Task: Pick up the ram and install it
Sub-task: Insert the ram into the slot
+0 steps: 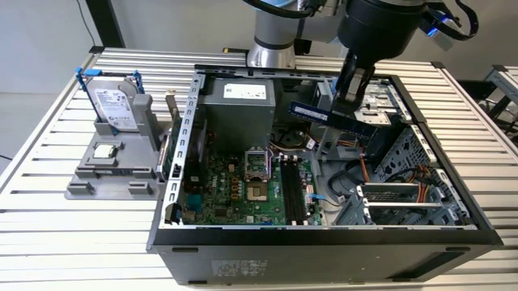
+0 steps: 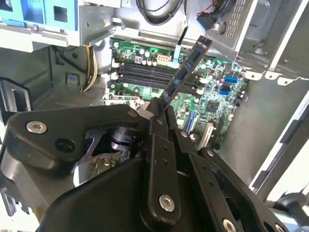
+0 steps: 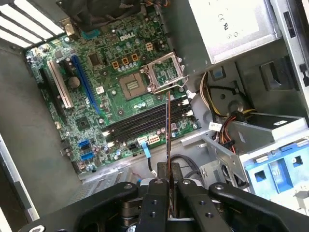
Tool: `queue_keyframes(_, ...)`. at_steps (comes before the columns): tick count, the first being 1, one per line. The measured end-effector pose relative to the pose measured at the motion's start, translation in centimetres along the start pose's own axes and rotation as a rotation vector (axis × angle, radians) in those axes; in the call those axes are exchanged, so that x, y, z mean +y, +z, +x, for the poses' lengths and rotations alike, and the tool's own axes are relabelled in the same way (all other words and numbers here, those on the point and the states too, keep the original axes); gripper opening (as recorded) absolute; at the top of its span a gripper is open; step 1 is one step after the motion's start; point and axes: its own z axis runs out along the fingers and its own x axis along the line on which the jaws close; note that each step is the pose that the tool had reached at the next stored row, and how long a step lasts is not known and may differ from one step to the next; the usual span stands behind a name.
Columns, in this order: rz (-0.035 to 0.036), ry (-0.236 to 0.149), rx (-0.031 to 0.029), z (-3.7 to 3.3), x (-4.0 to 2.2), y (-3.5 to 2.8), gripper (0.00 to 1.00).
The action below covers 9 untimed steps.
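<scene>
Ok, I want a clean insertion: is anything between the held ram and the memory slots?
Nothing visible. The ram, clamped in the fingers, hangs in open air above the bare black slots; the cables lie off the board's edge.

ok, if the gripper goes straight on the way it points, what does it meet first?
The gripper, shut on the ram, points at the black memory slots on the motherboard; the ram's free end would likely meet them first. Depth unclear.

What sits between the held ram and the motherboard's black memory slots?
Nothing: in the first wrist view the ram, clamped in the gripper, hangs over the memory slots with only open air between.
</scene>
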Motion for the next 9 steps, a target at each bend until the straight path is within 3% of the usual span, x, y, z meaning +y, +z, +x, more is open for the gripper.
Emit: queue_keyframes(9, 0.0025, 0.086, -0.002, 0.0, 0.0, 0.0, 0.0)
